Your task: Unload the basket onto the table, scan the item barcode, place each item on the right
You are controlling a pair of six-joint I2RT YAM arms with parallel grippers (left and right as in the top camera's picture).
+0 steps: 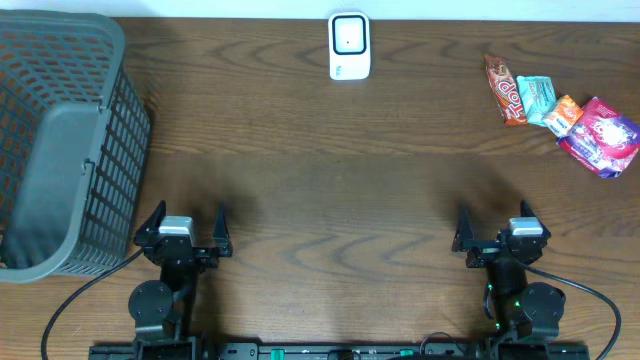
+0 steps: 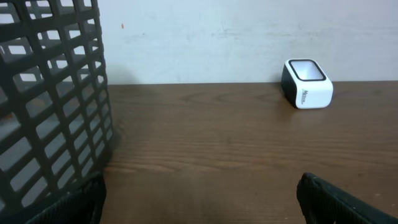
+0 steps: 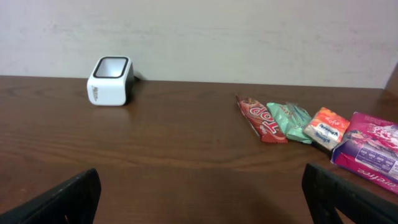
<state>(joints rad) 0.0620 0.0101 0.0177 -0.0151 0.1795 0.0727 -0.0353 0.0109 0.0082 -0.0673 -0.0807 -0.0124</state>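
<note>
Overhead: snack packets [image 1: 565, 115] well beyond right hand [image 1: 494, 224], fingers spread wide.

Black left hand [image 1: 188, 218] and right hand [image 1: 494, 222], each topped by a silver-grey block [image 1: 176, 226]; black cables [image 1: 70, 300] loop from round joints [image 1: 152, 299]; green lights [image 1: 497, 297] glow lower right.

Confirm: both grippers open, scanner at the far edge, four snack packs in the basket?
No. Overhead shows the four snack packs on the table, far right, outside the basket. Left gripper and right gripper open, scanner at the far edge: correct.
</note>
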